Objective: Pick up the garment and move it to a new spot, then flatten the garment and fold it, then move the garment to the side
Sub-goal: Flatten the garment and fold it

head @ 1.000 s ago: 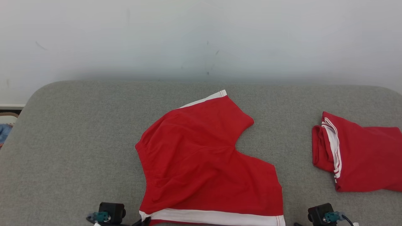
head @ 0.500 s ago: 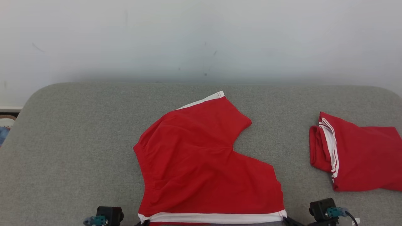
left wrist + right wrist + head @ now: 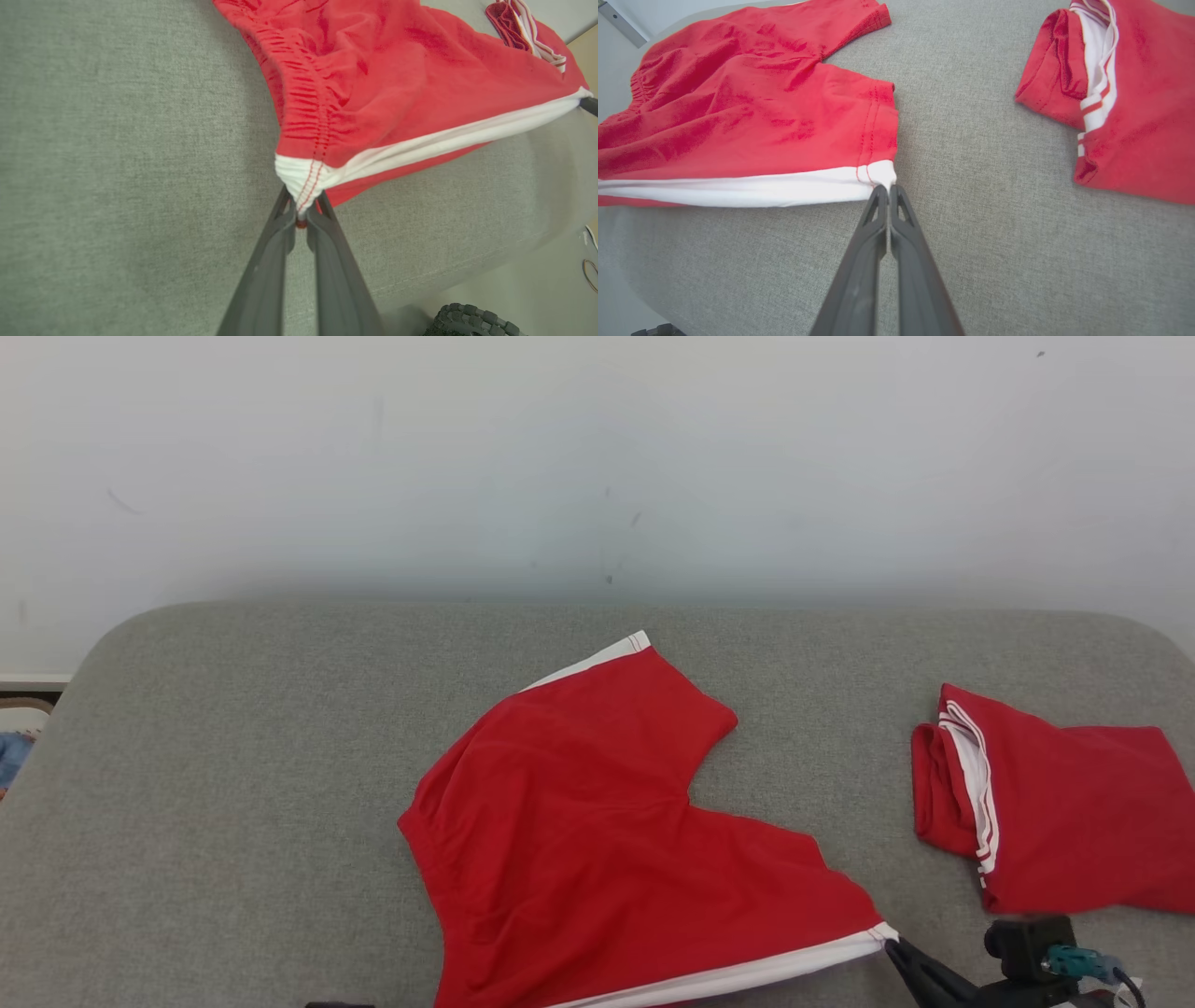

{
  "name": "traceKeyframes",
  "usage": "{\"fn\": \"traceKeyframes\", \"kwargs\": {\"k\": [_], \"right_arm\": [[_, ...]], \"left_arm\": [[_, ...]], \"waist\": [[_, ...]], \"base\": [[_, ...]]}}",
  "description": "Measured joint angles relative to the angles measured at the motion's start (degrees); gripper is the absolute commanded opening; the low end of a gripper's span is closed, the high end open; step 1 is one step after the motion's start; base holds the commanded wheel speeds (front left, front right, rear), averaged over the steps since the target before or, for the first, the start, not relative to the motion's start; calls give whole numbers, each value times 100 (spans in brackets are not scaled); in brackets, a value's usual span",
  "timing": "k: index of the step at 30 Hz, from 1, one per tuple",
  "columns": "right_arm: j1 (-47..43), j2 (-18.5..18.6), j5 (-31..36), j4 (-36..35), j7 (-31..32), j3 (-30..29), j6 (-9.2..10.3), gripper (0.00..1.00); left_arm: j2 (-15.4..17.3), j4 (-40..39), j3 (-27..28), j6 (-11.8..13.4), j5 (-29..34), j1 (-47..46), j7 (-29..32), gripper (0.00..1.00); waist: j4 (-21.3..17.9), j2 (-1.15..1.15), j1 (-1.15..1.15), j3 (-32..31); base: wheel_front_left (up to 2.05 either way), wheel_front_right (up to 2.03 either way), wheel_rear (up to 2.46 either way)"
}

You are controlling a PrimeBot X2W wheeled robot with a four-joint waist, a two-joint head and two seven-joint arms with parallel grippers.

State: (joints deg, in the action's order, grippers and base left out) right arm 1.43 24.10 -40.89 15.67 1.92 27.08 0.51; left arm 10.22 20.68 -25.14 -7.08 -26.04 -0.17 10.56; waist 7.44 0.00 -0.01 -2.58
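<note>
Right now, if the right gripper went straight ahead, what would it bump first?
The red shorts: the right gripper pinches their white-trimmed corner, so it would likely push into that leg's hem.

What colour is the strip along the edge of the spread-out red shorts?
White strip, red-stitched at its corner; clearest in the left wrist view.

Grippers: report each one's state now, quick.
Left gripper: closed, pinching the red shorts at the white-trimmed corner by the waistband.
Right gripper: closed, pinching the shorts' other white hem corner.
</note>
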Motion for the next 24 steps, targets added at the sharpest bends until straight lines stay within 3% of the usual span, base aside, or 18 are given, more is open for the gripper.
{"fn": "traceKeyframes", "kwargs": {"k": [11,18,24], "right_arm": [[79,122,-179,-524,-82,-236,-99,0],[1315,215,-162,-676,292,-261,-274,0],[2626,218,-76,-176,844,-147,-401,0]], "left_arm": [[123,-560,92,-2,-158,11,59,0],[210,-784,268,-7,-464,-485,197,0],[79,-680,246,-7,-614,-1446,436,0]], "waist": [[52,0,0,66],[75,0,1,325],[160,0,2,710]], "base": [[0,0,0],[0,0,0],[0,0,0]]}}
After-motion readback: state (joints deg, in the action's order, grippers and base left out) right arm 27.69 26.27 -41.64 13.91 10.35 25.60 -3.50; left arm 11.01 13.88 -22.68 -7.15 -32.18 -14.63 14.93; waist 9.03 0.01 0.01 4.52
